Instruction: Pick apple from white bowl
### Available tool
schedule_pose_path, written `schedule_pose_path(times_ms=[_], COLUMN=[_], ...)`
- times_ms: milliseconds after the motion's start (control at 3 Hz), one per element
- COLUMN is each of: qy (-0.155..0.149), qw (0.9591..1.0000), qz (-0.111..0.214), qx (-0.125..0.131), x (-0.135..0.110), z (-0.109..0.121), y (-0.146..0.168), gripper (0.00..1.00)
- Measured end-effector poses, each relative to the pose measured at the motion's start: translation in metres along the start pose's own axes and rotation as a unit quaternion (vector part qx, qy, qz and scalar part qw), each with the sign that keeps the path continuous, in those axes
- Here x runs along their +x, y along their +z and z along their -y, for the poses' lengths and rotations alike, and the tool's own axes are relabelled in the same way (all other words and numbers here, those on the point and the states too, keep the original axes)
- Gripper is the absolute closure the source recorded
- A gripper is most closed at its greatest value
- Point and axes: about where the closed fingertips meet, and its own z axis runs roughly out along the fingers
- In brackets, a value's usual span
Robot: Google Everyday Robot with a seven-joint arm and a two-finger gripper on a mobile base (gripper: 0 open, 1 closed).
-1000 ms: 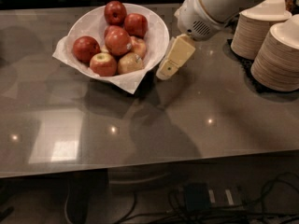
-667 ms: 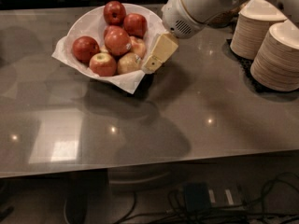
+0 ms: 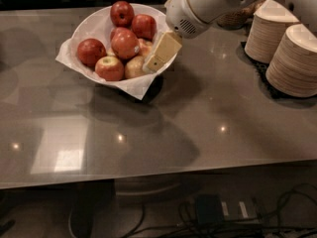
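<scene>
The white bowl (image 3: 89, 26), lined with white paper whose corners stick out, stands at the back left of the grey table. It holds several red and yellow-red apples (image 3: 125, 44). My gripper (image 3: 159, 54) hangs from the white arm that comes in from the upper right. Its beige finger (image 3: 162, 51) points down-left over the bowl's right rim, right beside the apples at the near right of the pile. Only one finger shows.
Two stacks of beige disposable plates (image 3: 293, 59) stand on a dark mat at the right edge. The grey table (image 3: 198, 123) runs to a front edge low in the view, with cables on the floor below.
The arm and gripper have moved left, from beside the bowl's right side to over its right rim next to the apples. The apples have not moved.
</scene>
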Motion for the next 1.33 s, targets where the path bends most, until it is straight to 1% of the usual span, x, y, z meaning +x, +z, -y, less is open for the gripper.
schedule_pose_path(times_ms=[333, 667, 1000, 1333], qy=[-0.004, 0.008, 0.025, 0.040], qw=[0.9990, 0.9972, 0.9957, 0.9945], qz=[0.043, 0.073, 0.087, 0.093], qx=[0.005, 0.014, 0.018, 0.027], x=[-0.027, -0.046, -0.053, -0.054], z=[0.008, 0.014, 0.017, 0.019], y=[0.019, 0.037, 0.052, 0.062], gripper=[0.00, 0.00, 0.13, 0.21])
